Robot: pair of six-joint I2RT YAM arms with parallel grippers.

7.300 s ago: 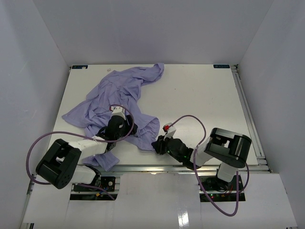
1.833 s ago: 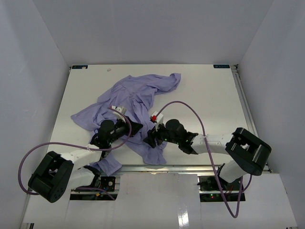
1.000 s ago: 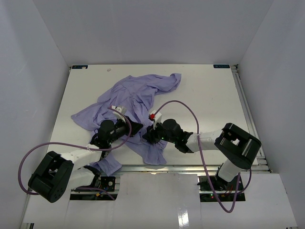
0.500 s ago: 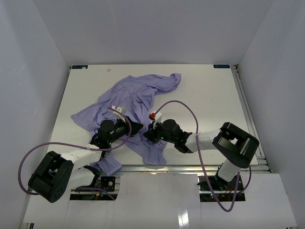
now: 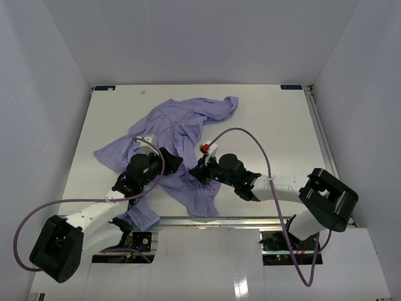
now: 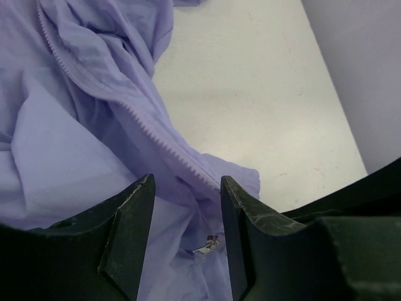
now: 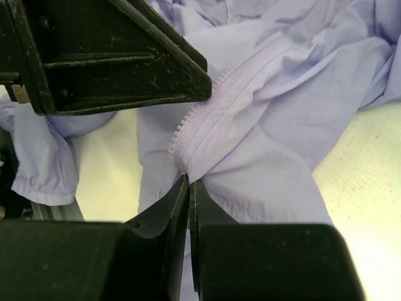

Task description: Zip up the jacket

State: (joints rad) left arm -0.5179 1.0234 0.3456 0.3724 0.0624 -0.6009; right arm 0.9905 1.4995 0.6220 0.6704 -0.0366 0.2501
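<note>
The lavender jacket point(image 5: 182, 119) lies crumpled over the left half of the white table point(image 5: 276, 132), one flap hanging toward the near edge. In the left wrist view its zipper teeth point(image 6: 156, 135) run diagonally down between my open left gripper point(image 6: 186, 183), and a small metal zipper pull point(image 6: 210, 243) shows low in the gap. Nothing is pinched there. My right gripper point(image 7: 188, 180) is shut on the jacket's zipper edge point(image 7: 194, 135), with the fabric bunching up from its tips. Seen from above, the left gripper point(image 5: 170, 160) and right gripper point(image 5: 197, 170) nearly face each other over the cloth.
The left gripper's black body point(image 7: 106, 56) fills the upper left of the right wrist view, very close. Purple cables point(image 5: 244, 135) arc over both arms. A metal rail point(image 5: 250, 219) lines the table's near edge, and white walls stand on three sides.
My left gripper has opened and pulled slightly back and up from the cloth. The right gripper has shut on the zipper edge and its arm has stretched out to the right.
</note>
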